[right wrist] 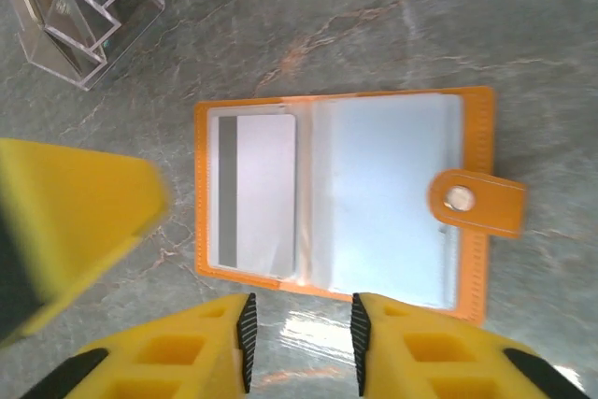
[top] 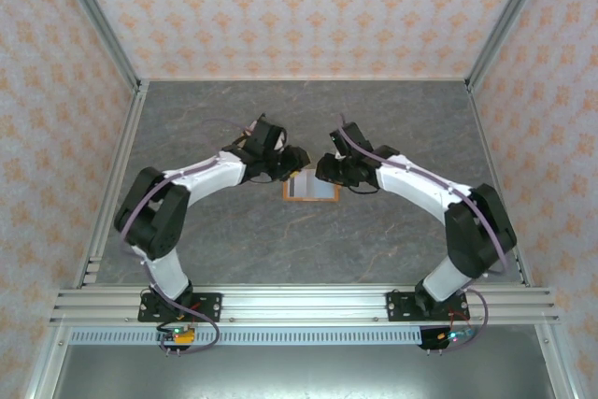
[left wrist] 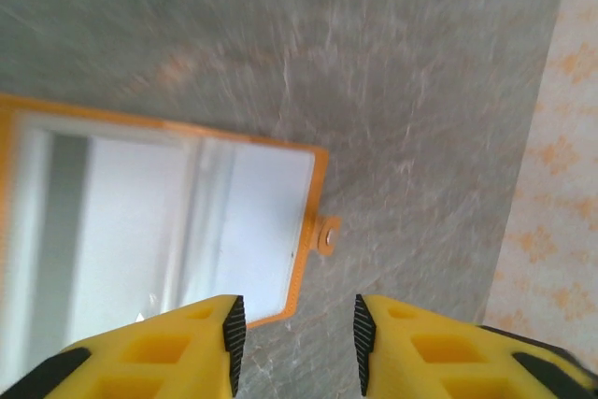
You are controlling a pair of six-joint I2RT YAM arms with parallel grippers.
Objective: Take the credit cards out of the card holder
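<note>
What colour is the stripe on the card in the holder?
Grey, on a whitish card; right wrist view.

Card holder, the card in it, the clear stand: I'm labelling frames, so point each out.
card holder (right wrist: 477, 137), right wrist view, orange right rim.
card (right wrist: 266, 193), right wrist view, white face beside its stripe.
clear stand (right wrist: 79, 11), right wrist view, a slanted wall.

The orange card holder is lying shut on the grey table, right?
Not shut. The orange card holder lies open on the grey table, its inner pockets facing up and a whitish card with a grey stripe in one of them. The right wrist view shows this plainly.
</note>
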